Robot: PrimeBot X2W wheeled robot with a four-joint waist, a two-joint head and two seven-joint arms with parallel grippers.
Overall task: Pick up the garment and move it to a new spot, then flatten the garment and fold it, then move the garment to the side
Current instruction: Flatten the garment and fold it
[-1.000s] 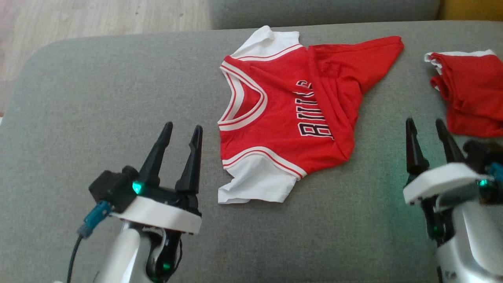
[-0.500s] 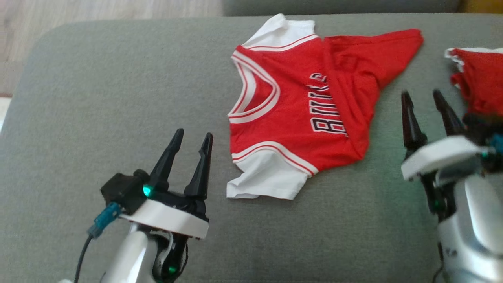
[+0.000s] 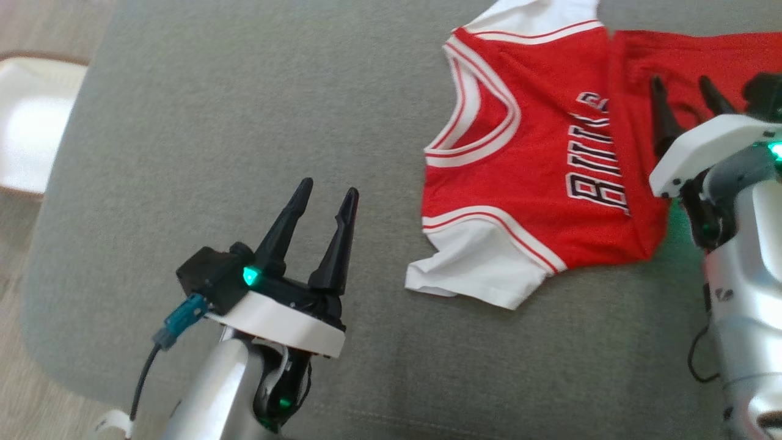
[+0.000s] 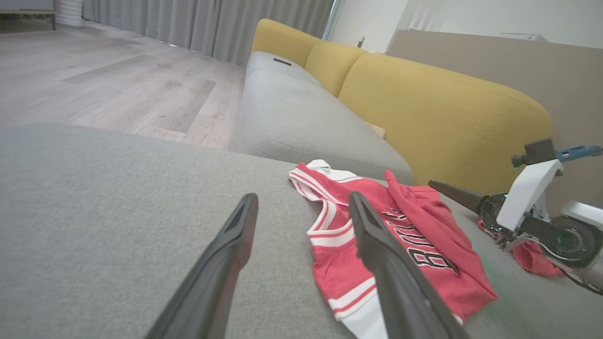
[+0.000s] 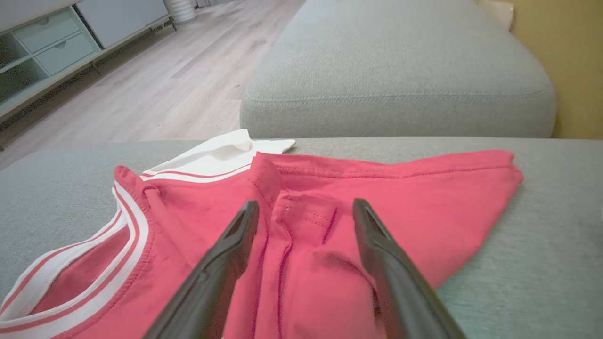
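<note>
The garment [image 3: 525, 177] is a red jersey with white sleeves, white-and-red trim and black lettering, lying on the grey sofa cushion [image 3: 214, 122] with its lower half folded over itself. In the left wrist view the garment [image 4: 395, 245] lies ahead and to the right. My left gripper [image 3: 325, 190] is open over bare cushion, to the left of the jersey's near white sleeve. My right gripper [image 3: 682, 85] is open above the folded-over red part. The right wrist view shows the garment [image 5: 301, 221] under my right gripper [image 5: 305, 207], with nothing between the jaws.
A second grey cushion [image 5: 400, 70] lies beyond the jersey, with a yellow backrest [image 4: 438, 113] behind it. A white object [image 3: 30, 122] stands on the wooden floor off the cushion's left edge. A second red cloth [image 4: 532, 259] shows behind my right wrist.
The head camera has swung, shifting the whole scene right and up in view. My right gripper now stands over the jersey's folded part instead of beside it. Both grippers stay open.
</note>
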